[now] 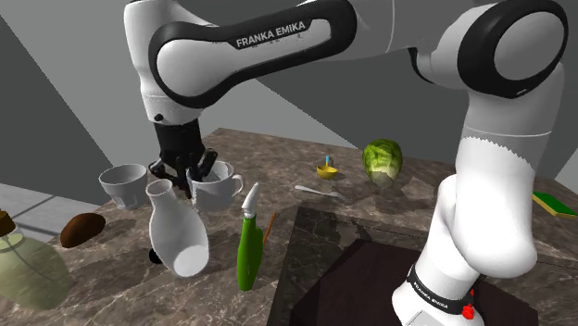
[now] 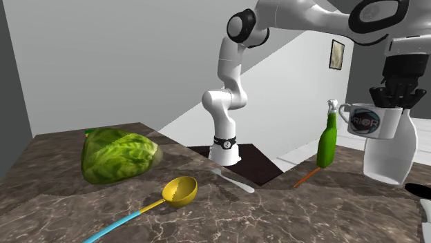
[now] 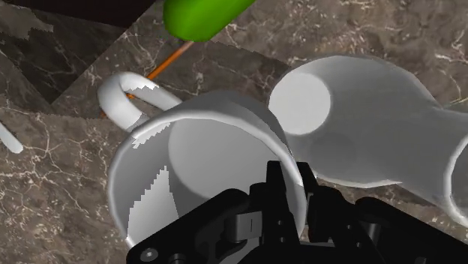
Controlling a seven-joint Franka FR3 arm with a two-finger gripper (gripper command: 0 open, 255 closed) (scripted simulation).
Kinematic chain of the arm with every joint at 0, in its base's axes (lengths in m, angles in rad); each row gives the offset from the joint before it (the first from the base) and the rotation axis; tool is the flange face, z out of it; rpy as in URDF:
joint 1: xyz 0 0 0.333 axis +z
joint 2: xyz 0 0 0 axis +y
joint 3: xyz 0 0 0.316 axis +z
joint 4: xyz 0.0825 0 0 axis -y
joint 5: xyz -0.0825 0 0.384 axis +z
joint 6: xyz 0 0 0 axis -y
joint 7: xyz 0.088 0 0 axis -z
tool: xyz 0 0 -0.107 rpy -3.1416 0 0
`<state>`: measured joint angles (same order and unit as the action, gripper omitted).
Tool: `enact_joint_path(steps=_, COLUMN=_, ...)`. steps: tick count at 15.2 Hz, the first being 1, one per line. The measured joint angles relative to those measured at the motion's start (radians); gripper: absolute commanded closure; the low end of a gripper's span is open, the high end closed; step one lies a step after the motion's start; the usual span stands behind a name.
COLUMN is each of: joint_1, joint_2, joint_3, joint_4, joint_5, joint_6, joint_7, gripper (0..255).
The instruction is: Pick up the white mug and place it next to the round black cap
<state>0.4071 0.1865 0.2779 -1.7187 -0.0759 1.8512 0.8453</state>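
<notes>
End effector clasps upright mug, handle toward bottle.

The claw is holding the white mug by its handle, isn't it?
No. The claw is holding the white mug by its rim, not its handle. The wrist view shows the fingers pinching the mug's wall, while the handle sticks out free on the other side.

I'm in a home kitchen: marble counter, lettuce, yellow ladle just beside the lettuce, white mug and wall picture beyond it.
</notes>
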Motion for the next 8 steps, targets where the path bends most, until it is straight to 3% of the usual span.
enact_joint_path(steps=8, joint_1=0.133, joint_2=0.140, joint_3=0.063, joint_4=0.178, joint_5=-0.043, joint_6=-0.060, joint_7=0.188, gripper=255)
